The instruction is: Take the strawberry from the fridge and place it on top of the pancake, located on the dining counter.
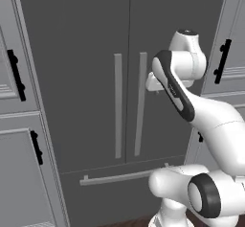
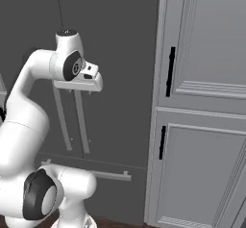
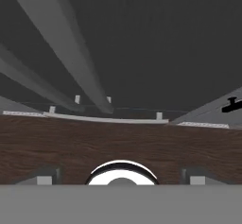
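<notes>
You are facing the fridge point(image 1: 95, 53), and both its doors are shut, so the strawberry is somewhere behind them and you cannot see it, nor say which shelf it sits on. What matters for the coming move is the pair of long silver handles point(image 1: 128, 105) at the seam between the doors: they run straight up and down, side by side, and the gripper point(image 2: 79, 88) hangs just in front of the upper part of the right-hand one, a little to its right as the left base view shows it. The hand points downward, so in the hand view the handles point(image 3: 71, 62) sweep away toward the drawer handle point(image 3: 104, 119) and the wooden floor point(image 3: 118, 147) below. The fingers stand spread wide with nothing between them. Judging from this, you need to bring the jaws across that vertical bar before any pull.

The fridge is tall and dark grey, with a horizontal bar on its bottom drawer point(image 1: 124, 192), and light grey cabinets point(image 2: 206, 102) with black handles flank it.
</notes>
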